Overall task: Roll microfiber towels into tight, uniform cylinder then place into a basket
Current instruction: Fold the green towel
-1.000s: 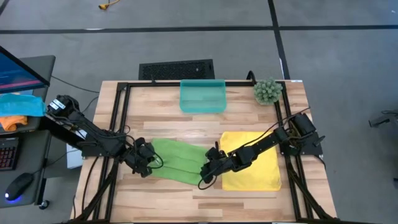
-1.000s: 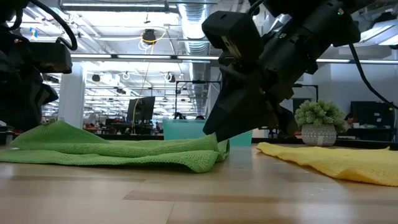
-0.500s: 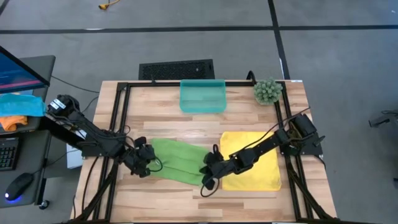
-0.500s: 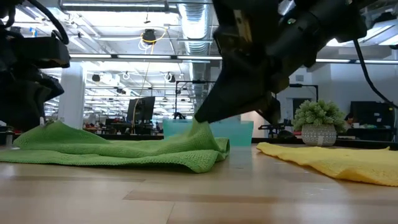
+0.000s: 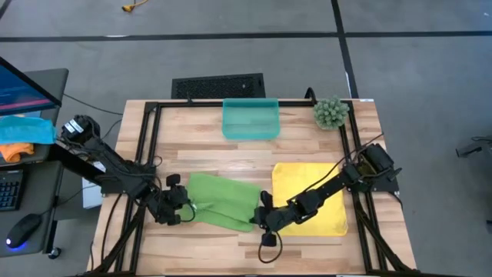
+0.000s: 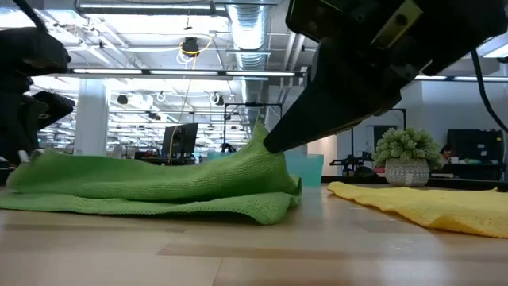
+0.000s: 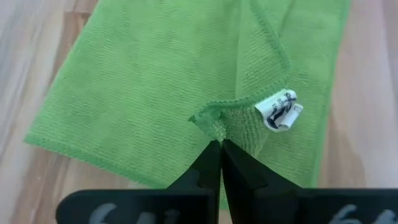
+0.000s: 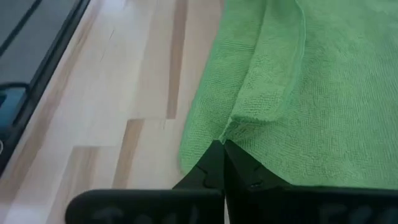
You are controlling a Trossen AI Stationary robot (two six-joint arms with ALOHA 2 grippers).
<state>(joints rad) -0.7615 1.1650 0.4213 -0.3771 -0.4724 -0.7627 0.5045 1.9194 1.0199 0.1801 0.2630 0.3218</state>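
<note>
The light green towel (image 5: 223, 201) lies folded on the wooden table, left of centre; it also shows in the low view (image 6: 159, 187). My left gripper (image 5: 183, 206) is shut on its left near corner, and my right gripper (image 5: 262, 216) is shut on its right near corner. The bright yellow towel (image 5: 311, 198) lies flat to the right, under my right arm. The teal basket (image 5: 250, 119) stands at the far middle of the table. My left gripper pinches a bunched corner of the green towel (image 7: 213, 126) between its two fingertips, next to the white tag (image 7: 280, 111). It comes from the table's left side. The corner is held up a little; the rest of the cloth lies on the table. My right gripper pinches the corner of the towel's upper layer (image 8: 229, 132) between its two fingertips, slanting down from the table's right side. The corner is raised into a peak (image 6: 262, 141) above the lower layer, which stays on the table.
A potted plant (image 5: 330, 113) stands at the far right corner. A black grille panel (image 5: 218, 85) lies beyond the table's far edge. A black frame (image 5: 150, 138) runs around the tabletop. Bare wood shows along the near edge (image 5: 231, 246).
Both grippers have gone toward the table's near edge, the left staying shut on its corner of the green towel and the right closing on its own. The right corner, which lay low on the table, is now lifted into a peak, and the upper layer has been drawn over the lower one toward the near edge.
</note>
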